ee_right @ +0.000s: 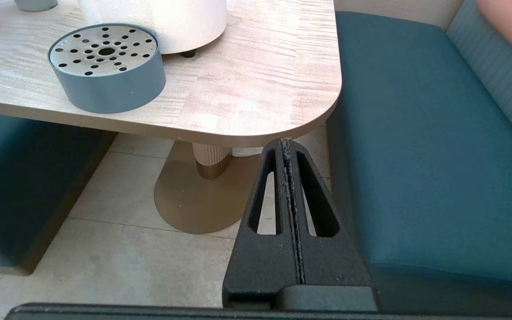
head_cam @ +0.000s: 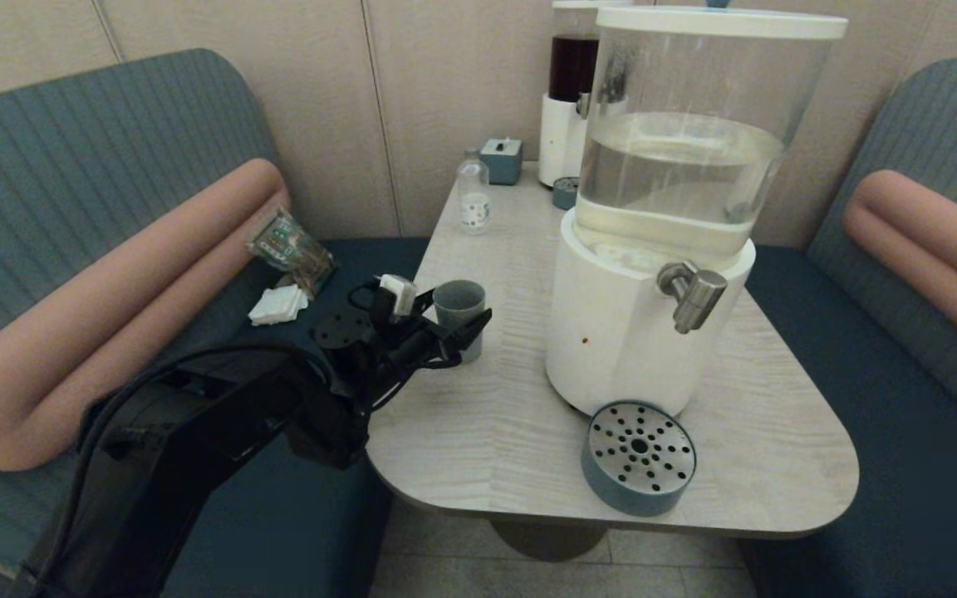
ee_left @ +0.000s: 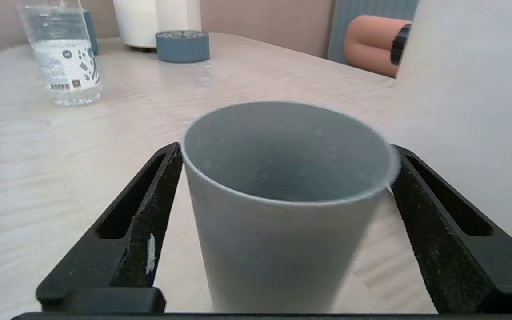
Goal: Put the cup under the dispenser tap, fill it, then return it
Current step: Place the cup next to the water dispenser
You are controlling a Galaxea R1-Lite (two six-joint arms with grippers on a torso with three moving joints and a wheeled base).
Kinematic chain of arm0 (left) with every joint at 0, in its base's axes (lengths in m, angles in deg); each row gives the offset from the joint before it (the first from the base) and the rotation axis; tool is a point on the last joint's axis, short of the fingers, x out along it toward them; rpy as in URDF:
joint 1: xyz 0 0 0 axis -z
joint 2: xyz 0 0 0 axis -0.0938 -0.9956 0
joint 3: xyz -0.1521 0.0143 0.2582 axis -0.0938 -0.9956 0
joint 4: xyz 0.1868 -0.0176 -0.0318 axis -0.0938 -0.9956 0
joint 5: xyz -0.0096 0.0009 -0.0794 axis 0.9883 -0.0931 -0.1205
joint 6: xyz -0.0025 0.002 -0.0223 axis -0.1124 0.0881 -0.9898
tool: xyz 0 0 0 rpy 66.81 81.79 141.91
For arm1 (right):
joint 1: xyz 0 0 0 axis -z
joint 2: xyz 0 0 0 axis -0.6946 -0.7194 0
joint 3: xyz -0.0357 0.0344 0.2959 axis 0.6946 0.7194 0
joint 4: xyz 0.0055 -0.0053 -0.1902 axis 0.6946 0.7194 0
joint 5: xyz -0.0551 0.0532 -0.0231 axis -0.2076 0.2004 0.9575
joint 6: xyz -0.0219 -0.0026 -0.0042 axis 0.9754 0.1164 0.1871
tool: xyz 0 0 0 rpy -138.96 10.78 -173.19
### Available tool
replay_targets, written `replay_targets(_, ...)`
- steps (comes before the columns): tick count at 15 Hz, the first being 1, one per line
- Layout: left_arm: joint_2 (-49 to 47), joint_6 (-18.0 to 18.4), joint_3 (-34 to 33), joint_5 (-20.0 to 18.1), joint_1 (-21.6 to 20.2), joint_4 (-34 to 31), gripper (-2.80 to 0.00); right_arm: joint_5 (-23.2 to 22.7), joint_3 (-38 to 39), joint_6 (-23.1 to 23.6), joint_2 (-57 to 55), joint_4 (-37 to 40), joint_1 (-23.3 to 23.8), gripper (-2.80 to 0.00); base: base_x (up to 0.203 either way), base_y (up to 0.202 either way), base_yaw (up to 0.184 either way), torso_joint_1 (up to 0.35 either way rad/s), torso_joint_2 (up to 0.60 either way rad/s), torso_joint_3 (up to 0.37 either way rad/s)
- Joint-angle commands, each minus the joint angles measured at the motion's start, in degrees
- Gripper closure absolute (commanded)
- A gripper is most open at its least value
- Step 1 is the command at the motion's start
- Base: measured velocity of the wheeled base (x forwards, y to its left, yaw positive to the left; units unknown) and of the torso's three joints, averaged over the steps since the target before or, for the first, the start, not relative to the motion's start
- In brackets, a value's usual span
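Observation:
The grey-blue cup [head_cam: 459, 306] stands near the table's left edge, well left of the big dispenser's white base [head_cam: 611, 332]. My left gripper [head_cam: 458, 311] reaches in from the left, one black finger on each side of the cup. In the left wrist view the fingertips [ee_left: 174, 155] are on either side of the rim of the cup [ee_left: 282, 231], and my left gripper [ee_left: 286, 151] is open around it. The cup's inside looks empty and its foot is hidden. The steel tap [head_cam: 693, 295] juts from the base's front right, above the round perforated tray [head_cam: 639, 457]. My right gripper [ee_right: 286, 143] hangs shut and empty below the table's front right corner.
A small clear bottle [head_cam: 473, 199] stands at the back left of the table [head_cam: 487, 432], with a small blue box [head_cam: 502, 159] behind it. The narrower dispenser with dark liquid [head_cam: 570, 83] and its small tray [head_cam: 565, 193] stand at the back. Padded benches flank the table.

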Motion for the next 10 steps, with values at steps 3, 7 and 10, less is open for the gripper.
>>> replay_targets(3, 7.6, 0.0, -8.6, -0.2, 0.0, 0.5, -2.8, 0.0, 0.1, 0.0, 0.0, 0.0, 0.0, 0.0, 0.0, 0.0, 0.0, 0.0, 0.0, 0.0)
replay_targets(7, 14.8, 0.1, -16.3, -0.2, 0.1, 0.5, -2.8, 0.0, 0.1, 0.0, -0.1, 0.0, 0.0, 0.0, 0.0, 0.0, 0.0, 0.0, 0.0, 0.0)
replay_targets(10, 21.1, 0.1, -23.1, -0.3, 0.1, 0.5, -2.8, 0.0, 0.1, 0.0, 0.0, 0.0, 0.0, 0.0, 0.0, 0.0, 0.0, 0.0, 0.0, 0.0)
